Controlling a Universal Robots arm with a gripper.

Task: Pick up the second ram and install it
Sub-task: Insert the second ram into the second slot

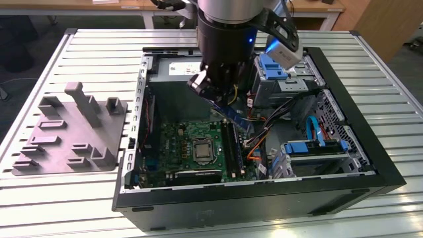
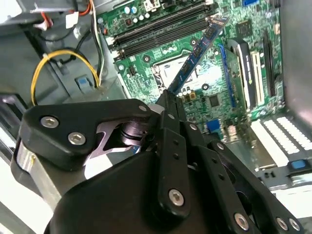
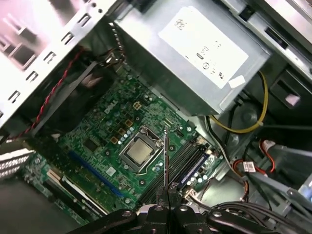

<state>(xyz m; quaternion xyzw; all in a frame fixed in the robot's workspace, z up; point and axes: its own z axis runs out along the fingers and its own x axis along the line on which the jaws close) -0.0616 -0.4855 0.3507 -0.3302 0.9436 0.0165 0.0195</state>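
Second ram (image 2: 197, 53) is clamped by one short end between the closed fingertips of your gripper (image 2: 168, 97), and the rest of the card reaches out free over the motherboard (image 3: 97, 126) inside the open case (image 1: 264, 193). That end grip looks chosen to leave the long contact edge bare, so nothing of the tool stands between card and slot. In the first wrist view the card shows edge-on as a thin line at a clear angle to the memory slots (image 3: 183, 163), which suggests you have not yet turned it to their direction. In the exterior view it slants down from the gripper toward the slots, so it looks tilted, not level with the board. It hangs above the board, between the CPU socket (image 3: 140, 151) and the slots' edge of the motherboard, and is not seated; I cannot tell how near its free corner is to a slot. The arm comes in from above the power supply (image 3: 195, 53) corner of the case, likely to stay off the drive bays and cables along the opposite wall. The grey moulded plate (image 1: 66, 134) lies outside the case, on the table (image 1: 370, 59).
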